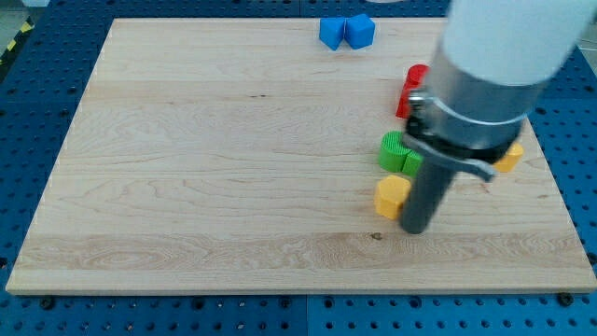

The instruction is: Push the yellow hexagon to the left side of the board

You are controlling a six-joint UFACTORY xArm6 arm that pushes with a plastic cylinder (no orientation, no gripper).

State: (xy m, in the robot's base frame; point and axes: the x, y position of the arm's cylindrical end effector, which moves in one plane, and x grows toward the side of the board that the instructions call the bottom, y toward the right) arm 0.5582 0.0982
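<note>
The yellow hexagon [392, 195] lies on the wooden board [233, 168], right of the middle and toward the view's bottom. My tip [416, 230] rests on the board just right of it and slightly below, touching or nearly touching its right side. The rod and the arm's grey body rise above it and hide part of the blocks behind.
Two green blocks [399, 154] sit just above the yellow hexagon. A red block [411, 90] is partly hidden by the arm. Another yellow block [509, 157] shows at the arm's right. Two blue blocks [346, 32] lie near the board's top edge.
</note>
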